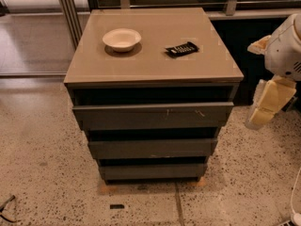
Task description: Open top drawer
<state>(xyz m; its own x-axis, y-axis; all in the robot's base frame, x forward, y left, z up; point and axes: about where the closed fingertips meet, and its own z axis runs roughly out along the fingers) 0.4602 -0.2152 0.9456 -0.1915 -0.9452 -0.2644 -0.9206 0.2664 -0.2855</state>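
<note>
The top drawer [153,115] is the widest of three dark grey, handle-less fronts on a low cabinet [141,72] in the middle of the camera view. It has small pale scratches right of centre, and a dark gap shows between it and the cabinet top. My gripper [269,103], cream-coloured under a white arm [287,46], hangs at the right edge of the view. It is beside the cabinet's right side above the top drawer's height, apart from it and touching nothing. Two narrower grey fronts [153,148] sit below the top drawer.
A white bowl [122,38] and a flat black object [181,49] lie on the cabinet top. Metal posts [68,6] and a dark rail stand behind. The floor is speckled stone, with a small dark item [117,206] in front and a cable [5,206] at bottom left.
</note>
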